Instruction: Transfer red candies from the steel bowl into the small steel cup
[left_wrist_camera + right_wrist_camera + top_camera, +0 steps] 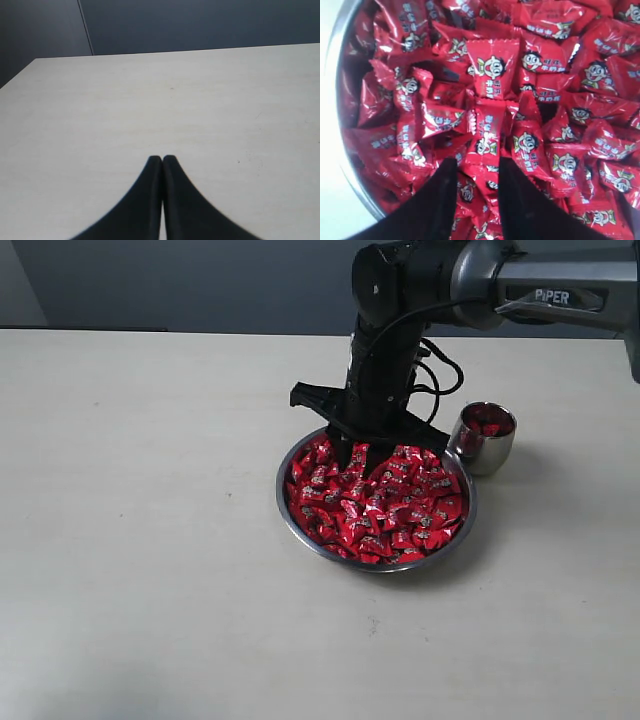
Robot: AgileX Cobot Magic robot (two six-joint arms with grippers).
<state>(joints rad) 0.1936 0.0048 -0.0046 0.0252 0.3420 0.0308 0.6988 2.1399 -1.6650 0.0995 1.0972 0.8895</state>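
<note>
The right gripper [343, 454] [477, 166] hovers over the steel bowl [281, 492] [340, 85], its tips above the red candies [385, 510] [555, 90] at the bowl's far edge. Its 2 jaws stand narrowly apart, holding nothing between them. The small steel cup [482, 452] stands upright just beside the bowl, on its right, with red candies showing inside. The left gripper [162, 159] hangs over the bare table [150, 100] [150, 540], jaws pressed together and holding nothing.
</note>
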